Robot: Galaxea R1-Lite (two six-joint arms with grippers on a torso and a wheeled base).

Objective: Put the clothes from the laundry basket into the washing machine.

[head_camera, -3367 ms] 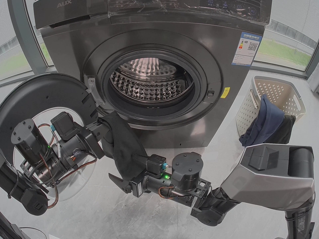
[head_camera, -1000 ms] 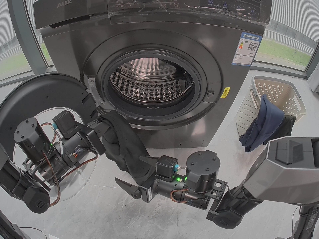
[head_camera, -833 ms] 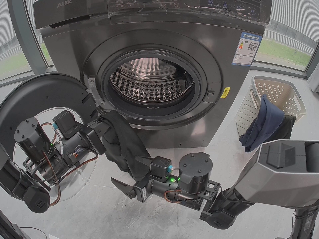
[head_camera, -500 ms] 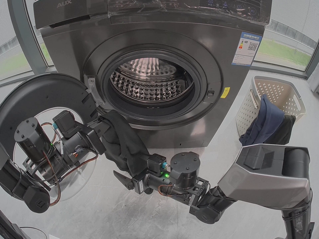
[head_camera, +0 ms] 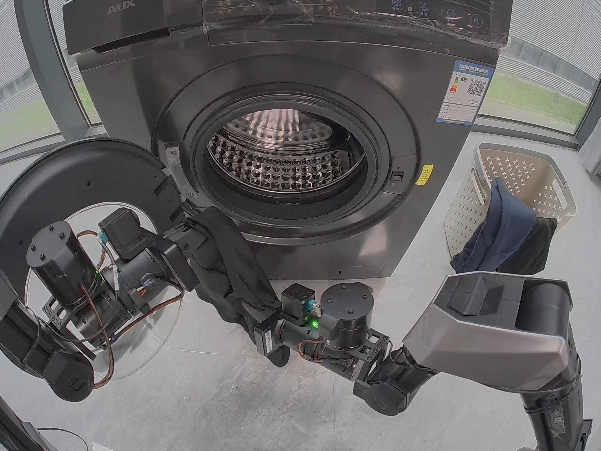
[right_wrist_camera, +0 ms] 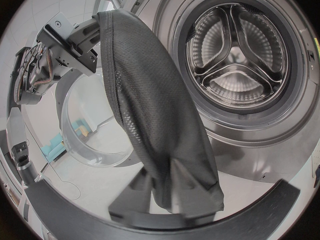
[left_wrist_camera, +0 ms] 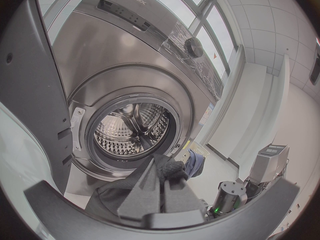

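Black garment (head_camera: 231, 270): slung between two grippers, just below the washing machine (head_camera: 400, 95) drum opening. Left gripper (head_camera: 190, 235) pinches its upper end; right gripper (head_camera: 266, 332) clamps its lower end, likely gathering slack for loading.

Setting: laundry corner of a bright, glass-walled room; it looked more like a staged or test space than a lived-in home.

Evidence:
- One dark grey front-loading washing machine (head_camera: 125, 95) stood with its door (head_camera: 75, 170) swung open. Protective film (head_camera: 350, 1) was stretched over its control panel, and an energy label (head_camera: 464, 92) was stuck on its front.
- One white perforated laundry basket (head_camera: 532, 176) stood beside it on a pale stone-look floor (head_camera: 188, 402).
- Tall windows (head_camera: 551, 45) gave onto grass (head_camera: 532, 103).
- The walls (left_wrist_camera: 266, 27) were plain white panels.
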